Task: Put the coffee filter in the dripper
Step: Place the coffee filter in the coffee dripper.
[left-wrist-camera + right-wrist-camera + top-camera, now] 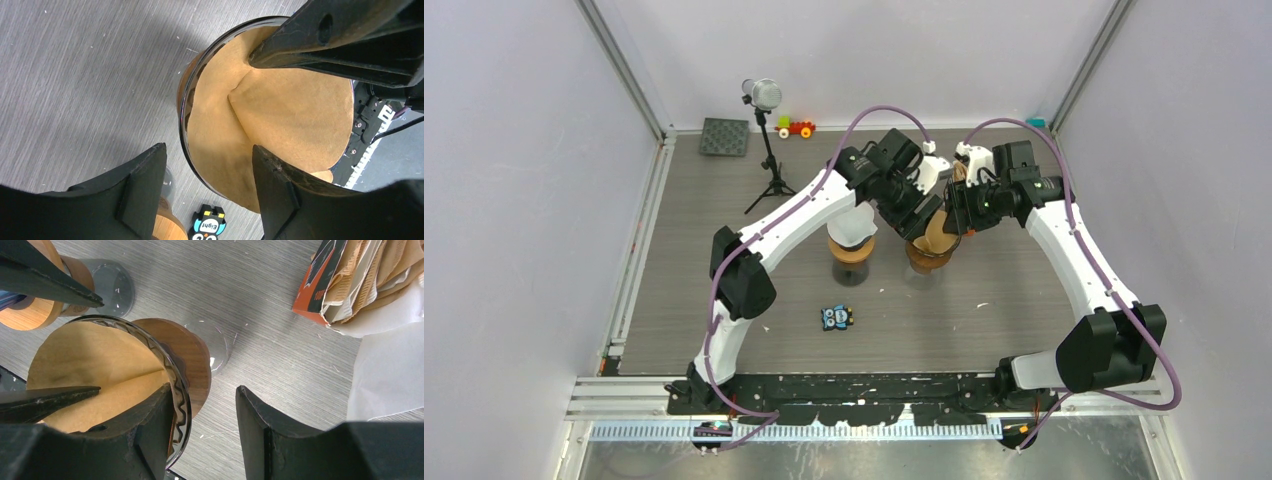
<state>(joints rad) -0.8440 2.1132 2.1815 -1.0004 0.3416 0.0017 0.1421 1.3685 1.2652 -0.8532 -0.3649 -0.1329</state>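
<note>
I am looking down on the grey wood-grain desk (724,260), with both white arms reaching in from its near edge and meeting above the middle.

The clear glass dripper with a dark wooden collar (192,360) stands just right of the desk's centre. The brown paper coffee filter (295,110) sits opened as a cone inside it, one fold running down the middle. Its edge rises above the glass rim on the side nearer the right arm.

The left tool (209,150) is released. Its jaws are spread across the dripper's rim, one finger over the paper and the other outside the glass, clamping nothing. The right tool (205,390) is released too and straddles the rim from the opposite side. Its inner finger is against the filter's edge and its outer finger is apart from the collar.

A second dripper with a lighter wooden collar (851,250) stands just beside the first, on its left.

A microphone on a black tripod (764,95) and a dark square mat (724,137) are near the far left corner.

An orange and black box of paper filters (320,280) lies behind the drippers toward the far edge.

A small coloured toy (796,127) sits at the far edge, and a little owl card (836,317) lies toward the near edge.
</note>
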